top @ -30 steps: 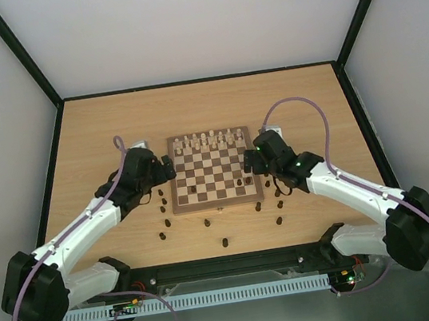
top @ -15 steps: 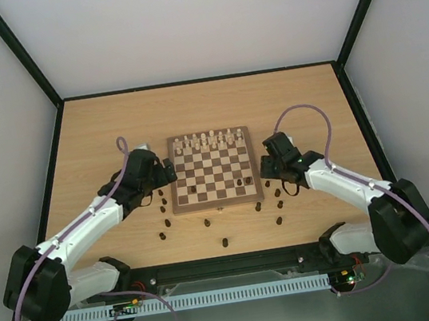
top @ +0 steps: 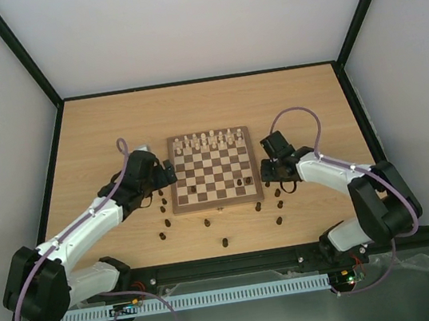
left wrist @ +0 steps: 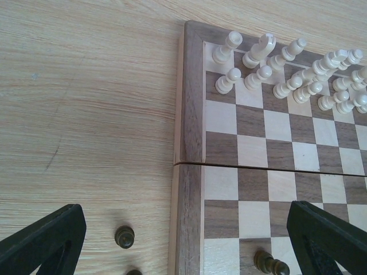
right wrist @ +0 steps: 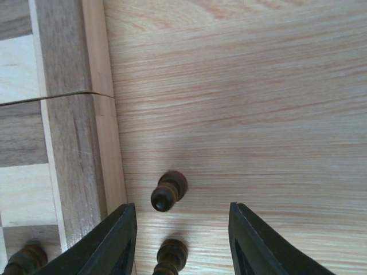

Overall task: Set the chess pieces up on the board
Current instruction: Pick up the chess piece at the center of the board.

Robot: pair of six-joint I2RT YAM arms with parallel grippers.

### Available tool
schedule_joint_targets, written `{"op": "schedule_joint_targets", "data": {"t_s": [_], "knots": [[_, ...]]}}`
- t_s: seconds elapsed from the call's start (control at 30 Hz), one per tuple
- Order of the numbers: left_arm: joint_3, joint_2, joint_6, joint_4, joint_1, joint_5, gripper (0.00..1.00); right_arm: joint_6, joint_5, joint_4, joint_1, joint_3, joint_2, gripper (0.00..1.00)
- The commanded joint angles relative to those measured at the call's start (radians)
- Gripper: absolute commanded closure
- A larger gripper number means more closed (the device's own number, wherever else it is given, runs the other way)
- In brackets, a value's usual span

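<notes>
The board (top: 214, 203) lies mid-table, with cream chess pieces (top: 207, 139) in its two far rows and a few dark ones (top: 239, 182) on near squares. Other dark pieces (top: 207, 222) stand loose on the table around it. My left gripper (top: 169, 171) hangs wide open over the board's left border (left wrist: 189, 132), with a dark pawn (left wrist: 125, 236) on the table below it. Just off the board's right border (right wrist: 69, 149), my right gripper (right wrist: 182, 246) is low over the table. Its jaws are partly narrowed and touch nothing. A dark pawn (right wrist: 168, 191) stands just ahead of them and another (right wrist: 171, 255) between them.
Loose dark pieces stand left of the board (top: 163, 208) and right of it (top: 280, 204), with more near the front edge (top: 225, 242). A black frame (top: 60, 103) and pale walls bound the table. A dark piece (left wrist: 269, 263) stands on a near left square.
My right gripper has slid off the board's right edge down to the table beside it and its jaws have narrowed. The left arm has barely moved.
</notes>
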Motion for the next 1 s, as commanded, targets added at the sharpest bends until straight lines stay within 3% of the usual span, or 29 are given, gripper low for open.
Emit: {"op": "schedule_joint_targets", "data": {"t_s": [0.0,0.33,0.7,0.97], "knots": [[-0.017,-0.020,0.011,0.001,0.006,0.016,0.01,-0.016,-0.004,-0.021,-0.003,0.044,0.031,0.58],[-0.032,-0.033,0.013,0.015,0.006,0.027,0.01,-0.024,0.036,-0.031,-0.003,0.084,0.086,0.71],[-0.046,-0.040,0.015,0.030,0.006,0.040,0.01,-0.026,0.031,-0.020,-0.003,0.095,0.120,0.77],[-0.046,-0.042,0.016,0.034,0.006,0.044,0.01,-0.025,0.047,-0.027,-0.003,0.092,0.117,0.94]]}}
